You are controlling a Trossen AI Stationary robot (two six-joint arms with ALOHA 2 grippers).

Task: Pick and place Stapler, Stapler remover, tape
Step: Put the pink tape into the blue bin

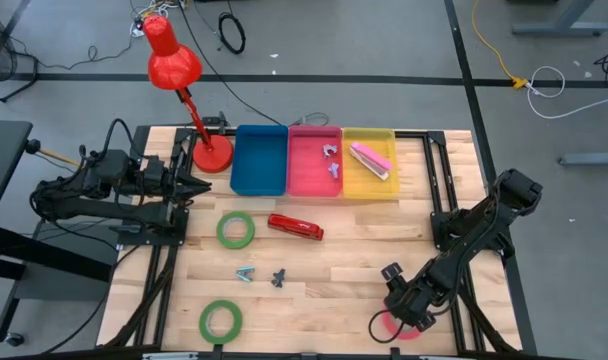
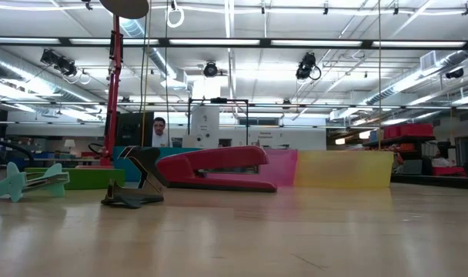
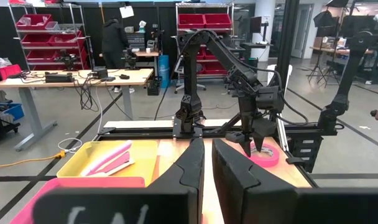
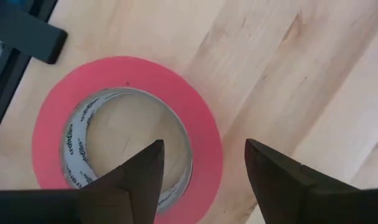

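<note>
Because your right end effector [image 4: 201, 163] hangs with its fingers apart straddling the rim of the red tape roll [image 4: 124, 134], which lies flat on the tabletop [image 1: 334, 270] well away from the red lamp [image 1: 174, 65], you look set to pinch the ring's wall. Your left end effector [image 3: 207, 163] waits beside the lamp, fingers together and empty. From above, the arm hides most of the roll.

Count: tape rolls 3, two green [image 1: 236, 230] [image 1: 221, 320] and one red [image 1: 397, 327]. Bins 3: blue [image 1: 259, 160], pink [image 1: 315, 163], yellow [image 1: 369, 165]. Red stapler [image 1: 295, 227] 1. Red desk lamp [image 1: 179, 85] 1.
</note>
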